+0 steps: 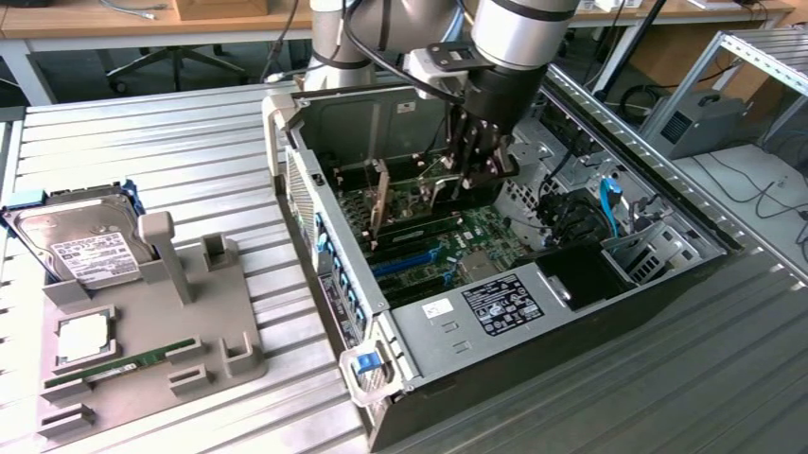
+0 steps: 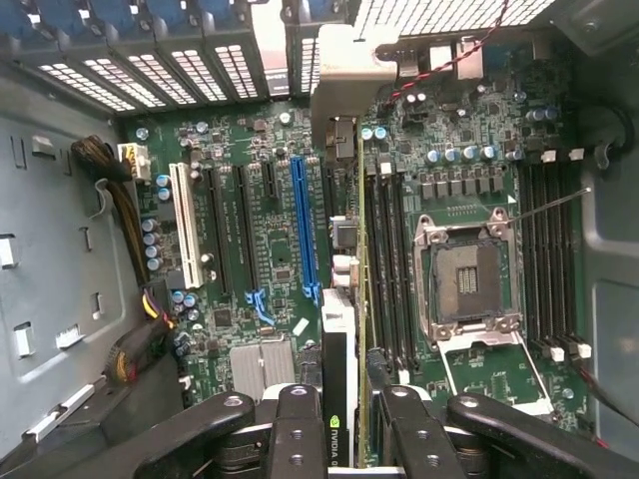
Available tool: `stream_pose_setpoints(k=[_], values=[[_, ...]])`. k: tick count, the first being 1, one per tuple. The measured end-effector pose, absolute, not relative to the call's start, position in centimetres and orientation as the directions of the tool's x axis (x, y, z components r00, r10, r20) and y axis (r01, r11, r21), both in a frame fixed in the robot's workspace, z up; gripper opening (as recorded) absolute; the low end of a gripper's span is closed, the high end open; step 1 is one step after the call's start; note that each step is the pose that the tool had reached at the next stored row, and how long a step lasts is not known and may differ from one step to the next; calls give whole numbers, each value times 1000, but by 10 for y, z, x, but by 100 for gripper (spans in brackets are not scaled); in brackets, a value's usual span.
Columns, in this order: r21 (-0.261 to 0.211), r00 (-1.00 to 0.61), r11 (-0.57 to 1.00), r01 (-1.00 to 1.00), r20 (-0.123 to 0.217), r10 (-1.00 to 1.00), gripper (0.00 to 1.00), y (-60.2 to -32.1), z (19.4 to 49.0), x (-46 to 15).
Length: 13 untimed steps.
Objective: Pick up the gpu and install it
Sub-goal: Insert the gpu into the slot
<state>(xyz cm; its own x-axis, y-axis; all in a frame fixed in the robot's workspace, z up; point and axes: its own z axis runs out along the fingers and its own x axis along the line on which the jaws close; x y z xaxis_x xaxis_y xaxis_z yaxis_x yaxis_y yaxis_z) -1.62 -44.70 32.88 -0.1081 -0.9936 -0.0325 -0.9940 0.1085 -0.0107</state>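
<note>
My gripper (image 1: 472, 176) reaches down into the open computer case (image 1: 417, 364). It is shut on the gpu (image 1: 427, 192), which stands on edge above the motherboard. In the wrist view the gpu (image 2: 339, 329) is seen edge-on between the two black fingers (image 2: 298, 431), with a green logo label by the pads. Its silver bracket (image 2: 344, 70) is away from the rear slot openings. The card runs just beside the long blue slot (image 2: 303, 220), between that slot and the memory slots (image 2: 389, 249). I cannot tell whether its edge is seated in a slot.
On the metal table at the exterior view's left stands a grey fixture (image 1: 158, 326) with a silver hard drive (image 1: 82, 248), a chip (image 1: 82, 339) and a green memory stick (image 1: 127, 364). Inside the case are an empty processor socket (image 2: 467, 269), a white slot (image 2: 185, 225) and cable bundles (image 2: 130, 230).
</note>
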Motion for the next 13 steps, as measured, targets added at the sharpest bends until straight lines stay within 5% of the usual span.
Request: stream_pose_setpoints(k=[13], values=[[-11, -106, 106, -994, -32, -994, 27, -451, 326, -16]])
